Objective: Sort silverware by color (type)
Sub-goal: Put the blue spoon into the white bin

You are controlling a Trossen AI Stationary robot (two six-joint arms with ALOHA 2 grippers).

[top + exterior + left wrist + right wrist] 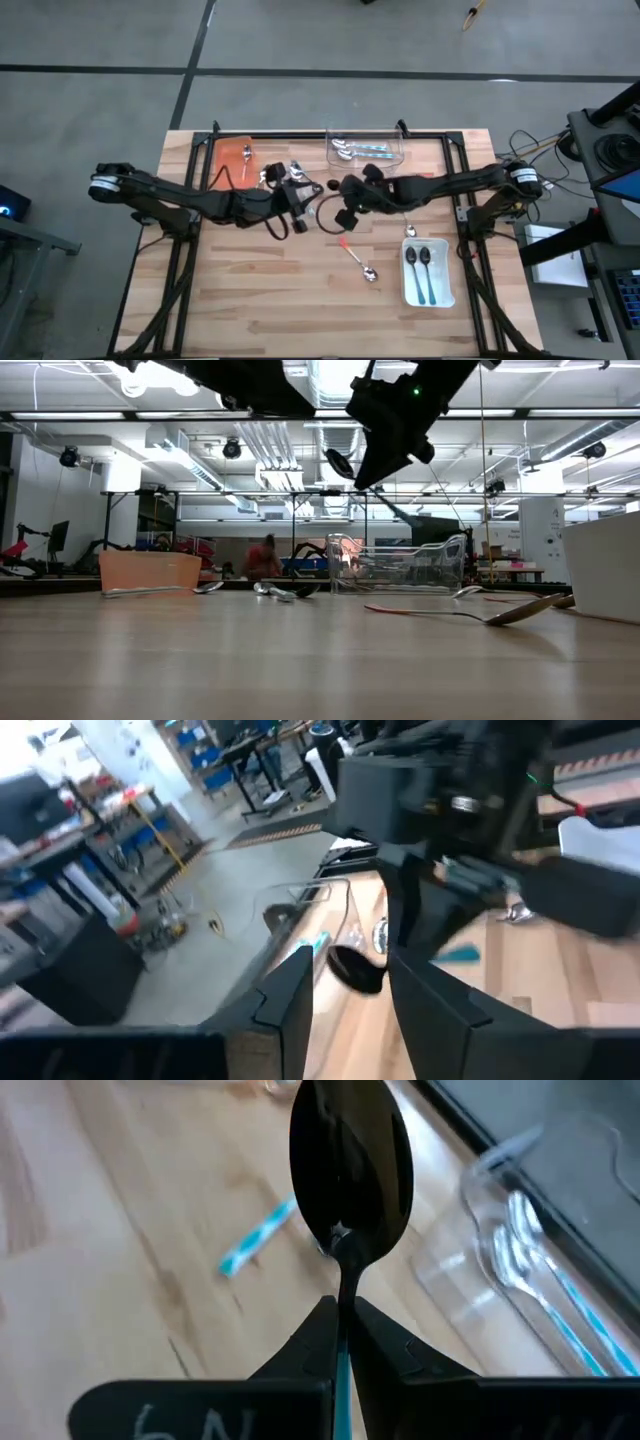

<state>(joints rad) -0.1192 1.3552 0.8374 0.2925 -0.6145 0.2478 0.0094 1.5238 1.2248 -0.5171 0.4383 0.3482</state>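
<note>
Wooden slat table [260, 300] in a big open workshop, three trays on it: orange tray [232, 157] far left, clear tray [366, 150] far centre, white tray [427, 272] near right. I've got both arms meeting over the table's middle, lifted well clear of the surface.

Right gripper [340, 1342] is clamped shut on the thin handle of a teal-handled spoon [350, 1165], bowl sticking out ahead of the fingers. My read is it's held by the neck so the bowl goes into a tray first; the white tray already has dark teal-handled spoons in it, so that looks like the target.

Left gripper [350, 995] has its fingers parted with nothing between them, right beside that spoon's bowl. Looks like a handoff spot, but that's my guess.

Rest of the silverware: orange-handled spoon [358, 260] loose on the boards near the white tray, a few spoons [283, 175] loose beside the orange tray, one spoon in the orange tray, two dark ones in the white tray.

High view gives me the tray layout; it hides the grip. Right wrist view shows the pinch clearly. Low view shows how high the arms hang.
</note>
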